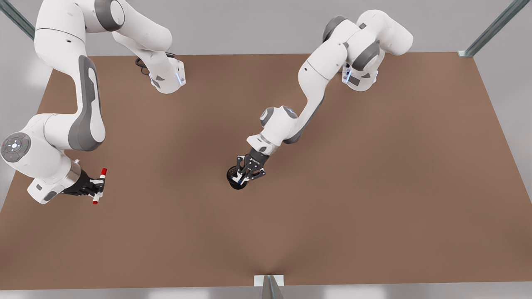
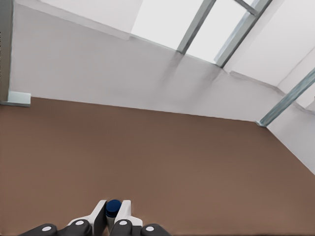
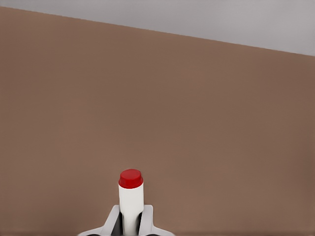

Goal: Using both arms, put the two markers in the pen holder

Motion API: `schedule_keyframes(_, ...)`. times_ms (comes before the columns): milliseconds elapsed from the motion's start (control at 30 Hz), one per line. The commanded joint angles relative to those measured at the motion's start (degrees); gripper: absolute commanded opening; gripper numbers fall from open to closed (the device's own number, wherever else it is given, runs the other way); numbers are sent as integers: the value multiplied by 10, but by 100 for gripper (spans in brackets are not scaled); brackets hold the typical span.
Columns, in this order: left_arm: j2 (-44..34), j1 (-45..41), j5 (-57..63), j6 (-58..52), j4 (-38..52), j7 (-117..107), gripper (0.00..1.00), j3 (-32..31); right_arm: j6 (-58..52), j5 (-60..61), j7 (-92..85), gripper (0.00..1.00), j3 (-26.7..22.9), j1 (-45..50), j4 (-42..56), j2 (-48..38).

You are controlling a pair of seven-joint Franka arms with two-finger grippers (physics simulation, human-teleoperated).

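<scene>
Your left gripper clamps the blue marker directly over the pen holder. Your right gripper grasps the red marker, well off toward the front view's left.

My right fingers sit at the front view's left over the tabletop, clamped around one marker. My left fingers sit near the tabletop's middle, directly over the pen holder, clamped around the other marker. The two markers are well apart.
</scene>
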Motion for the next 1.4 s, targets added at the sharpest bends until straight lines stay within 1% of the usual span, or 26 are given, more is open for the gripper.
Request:
schedule_keyframes(0, 0, -8, 2, 3, -14, 23, 21, 7, 0, -5, 1, 23, 1, 0, 1, 0)
schedule_keyframes(33, -1, -13, 2, 5, -22, 23, 21, 7, 0, -5, 1, 23, 0, -1, 0, 0)
schedule_keyframes(67, -1, -25, 0, 4, -24, 23, 36, 18, 0, -5, 1, 23, 1, 0, 0, 0)
schedule_keyframes(100, -1, -37, -2, 4, -26, 22, 100, 18, 0, -5, 1, 23, 0, -1, 1, 0)
schedule_keyframes(167, -6, -48, -32, -6, -24, 21, 100, 18, 0, -4, 1, 23, 1, 0, 0, 0)
schedule_keyframes(200, -41, -30, -32, -39, -44, 21, 100, 18, 0, -4, 1, 23, 1, 0, 1, 0)
schedule_keyframes(233, -89, 12, -32, -126, -62, 21, 100, 18, 1, -5, 1, 23, 1, 0, 1, 0)
schedule_keyframes(300, -179, 134, -29, -410, -61, 21, 100, 22, 0, -4, 3, 23, 3, 1, 1, -1)
schedule_keyframes(333, -203, 187, -25, -521, -58, 19, 100, 26, 0, -4, 3, 23, 5, 2, 1, -1)
schedule_keyframes(367, -231, 206, 1, -645, -54, 0, 100, 71, 0, -4, 4, 23, 6, 2, 1, -2)
schedule_keyframes(400, -253, 206, 87, -806, -23, -37, 100, 137, -2, -4, 6, 23, 8, 4, 1, -4)
schedule_keyframes(433, -254, 207, 196, -997, 55, -71, 100, 189, -2, -5, 7, 23, 27, 4, 8, -4)
schedule_keyframes(467, -254, 205, 291, -1107, 114, -90, 100, 225, -4, -4, 14, 23, 55, 6, 16, -5)
schedule_keyframes(500, -259, 213, 309, -1137, 127, -88, 100, 230, -6, -4, 24, 23, 74, 4, 19, -7)
schedule_keyframes(567, -282, 218, 312, -1138, 139, -88, 100, 243, -8, -5, 33, 23, 94, 7, 19, -12)
schedule_keyframes(600, -323, 240, 319, -1140, 135, -89, 100, 226, -14, -6, 62, 23, 124, 7, 19, -18)
schedule_keyframes(633, -344, 312, 371, -1153, 121, -89, 100, 131, -14, -9, 109, 23, 162, 7, 20, -20)
schedule_keyframes(667, -371, 364, 387, -1147, 84, -88, 100, 76, -12, -9, 151, 23, 200, 8, 19, -18)
schedule_keyframes(700, -375, 387, 386, -1142, 79, -88, 100, 58, -9, -9, 177, 23, 221, 17, 19, -16)
schedule_keyframes(733, -375, 410, 388, -1120, 66, -89, 100, 31, -9, -9, 208, 23, 223, 40, 19, -17)
schedule_keyframes(867, -340, 405, 390, -1109, 71, -117, 100, 31, 64, -7, 217, 23, 239, 77, 19, -9)
schedule_keyframes(933, -332, 408, 390, -1108, 70, -117, 100, 34, 119, -8, 217, 23, 238, 95, 15, 30)
schedule_keyframes(1033, -327, 409, 389, -1108, 70, -116, 100, 34, 153, -8, 214, 23, 238, 96, 12, 53)
schedule_keyframes(1133, -327, 409, 388, -1108, 70, -116, 100, 34, 258, -9, 213, 23, 238, 111, -11, 93)
schedule_keyframes(1233, -327, 409, 389, -1108, 70, -116, 100, 34, 354, -13, 213, 22, 238, 111, -77, 89)
schedule_keyframes(1367, -327, 409, 389, -1109, 69, -116, 100, 34, 408, -11, 218, 22, 259, 109, -88, 76)
